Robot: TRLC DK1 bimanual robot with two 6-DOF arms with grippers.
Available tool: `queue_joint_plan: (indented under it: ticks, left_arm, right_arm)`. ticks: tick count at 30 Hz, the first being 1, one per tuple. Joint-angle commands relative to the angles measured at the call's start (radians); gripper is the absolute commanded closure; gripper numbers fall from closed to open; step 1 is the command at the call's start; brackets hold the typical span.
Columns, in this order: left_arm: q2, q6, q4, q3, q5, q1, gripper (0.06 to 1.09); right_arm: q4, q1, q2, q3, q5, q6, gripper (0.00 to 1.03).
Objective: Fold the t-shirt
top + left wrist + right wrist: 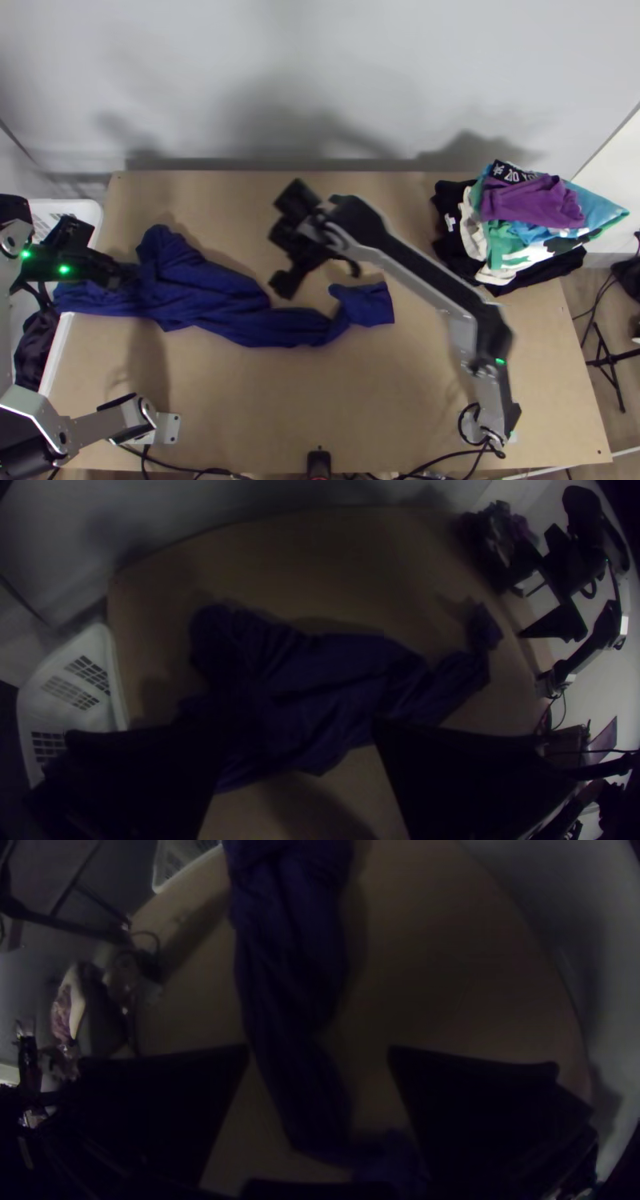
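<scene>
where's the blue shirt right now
In the top view, the blue shirt lies bunched across the left and middle of the table, one end by the white basket.

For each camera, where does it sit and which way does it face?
Top view: high over the table's near edge, looking steeply down on the shirt; both arms show.
Left wrist view: on that arm, facing past its end effector to shirt and basket; the other arm shows farther off.
Right wrist view: on that arm, facing past its end effector along the shirt.
Both wrist views share shirt and basket.
</scene>
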Motion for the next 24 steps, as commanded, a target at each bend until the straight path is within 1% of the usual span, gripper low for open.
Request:
queue_joint_plan:
  ticks: [1, 4, 7, 16, 18, 24]
  left_arm:
    - [-0.012, 0.022, 0.019, -0.058, 0.001, 0.031, 0.11]
    - [-0.035, 0.055, 0.021, -0.102, 0.003, 0.044, 0.11]
    - [-0.057, 0.069, 0.035, -0.147, 0.003, 0.060, 0.11]
    - [-0.111, 0.068, 0.061, -0.167, 0.006, 0.098, 0.11]
    - [-0.117, 0.066, 0.070, -0.174, 0.006, 0.101, 0.11]
    - [-0.151, 0.051, 0.079, -0.202, 0.015, 0.093, 0.11]
  right_arm:
    - [0.075, 0.079, 0.201, 0.157, -0.044, 0.030, 0.07]
    - [0.083, 0.099, 0.240, 0.154, -0.055, 0.034, 0.07]
    - [0.127, 0.104, 0.267, 0.152, -0.072, 0.036, 0.07]
    - [0.287, 0.099, 0.329, 0.151, -0.072, 0.037, 0.07]
    - [0.305, 0.102, 0.341, 0.149, -0.072, 0.037, 0.10]
    - [0.402, 0.099, 0.381, 0.143, -0.070, 0.036, 0.10]
